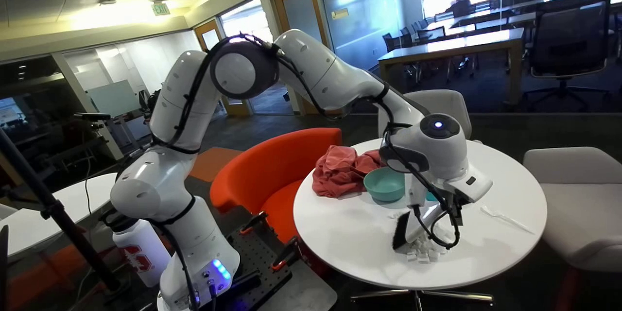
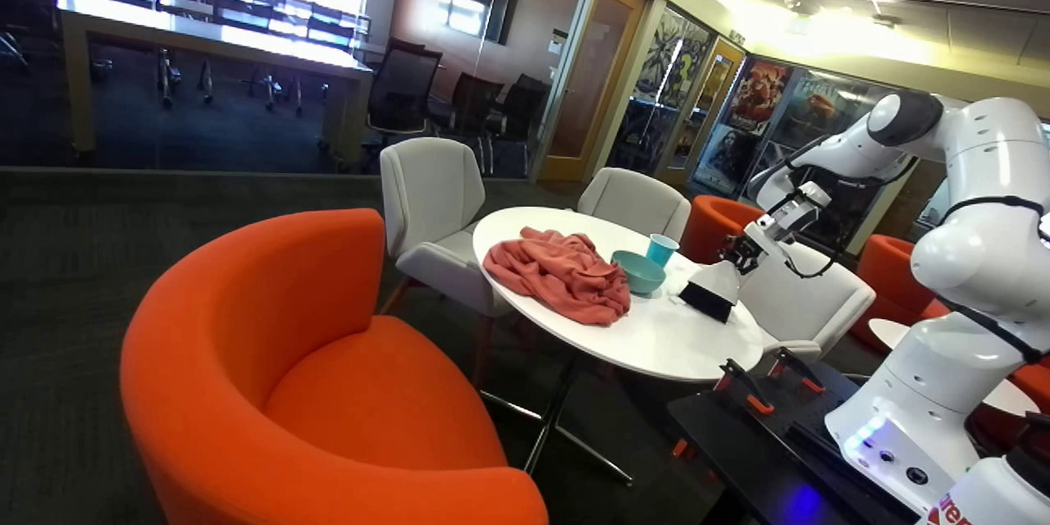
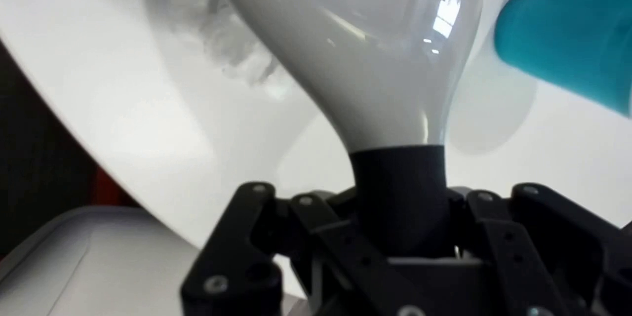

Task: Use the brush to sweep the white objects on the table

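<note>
My fingers (image 3: 498, 237) clamped on brush (image 3: 382, 94), pickup done; white scraps (image 1: 423, 255) heaped beside it on table (image 1: 337, 233), sweep looks unfinished to me

In the wrist view, the black gripper (image 3: 401, 202) sits at the bottom, clamped around the black neck of the brush (image 3: 385, 64), whose glossy pale body flares toward the top edge. Blurred white scraps (image 3: 232, 42) lie along the brush's left side on the white table (image 3: 133, 103). Right of the brush is a teal cup (image 3: 563, 42), partly cut off. Past the table's curved edge, lower left, shows a light grey chair (image 3: 103, 261).
</note>
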You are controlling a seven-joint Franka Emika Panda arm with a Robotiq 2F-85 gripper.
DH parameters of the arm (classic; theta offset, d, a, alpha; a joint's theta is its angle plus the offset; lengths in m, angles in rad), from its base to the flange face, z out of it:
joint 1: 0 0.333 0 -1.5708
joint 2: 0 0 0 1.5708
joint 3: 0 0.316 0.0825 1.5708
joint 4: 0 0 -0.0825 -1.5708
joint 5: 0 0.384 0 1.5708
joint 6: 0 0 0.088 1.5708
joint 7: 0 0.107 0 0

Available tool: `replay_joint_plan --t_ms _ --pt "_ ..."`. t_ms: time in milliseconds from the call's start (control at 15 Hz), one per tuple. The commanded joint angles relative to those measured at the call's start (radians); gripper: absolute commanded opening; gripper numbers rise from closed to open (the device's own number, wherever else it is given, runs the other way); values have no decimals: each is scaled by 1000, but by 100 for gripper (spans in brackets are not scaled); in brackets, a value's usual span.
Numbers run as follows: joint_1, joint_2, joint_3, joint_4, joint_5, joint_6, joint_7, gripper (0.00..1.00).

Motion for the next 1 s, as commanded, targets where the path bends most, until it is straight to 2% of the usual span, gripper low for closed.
replay_joint_plan --t_ms 0,267,467,533,933 --pt "-68 -75 54 -7 7 -223 -45 0" --pt "-56 -86 15 33 -11 -479 -2 0" --pt "-30 -79 -8 50 -11 -561 7 0" --pt "-17 -75 -13 50 -11 -562 12 0" --pt "130 -21 -65 45 -35 -405 137 0"
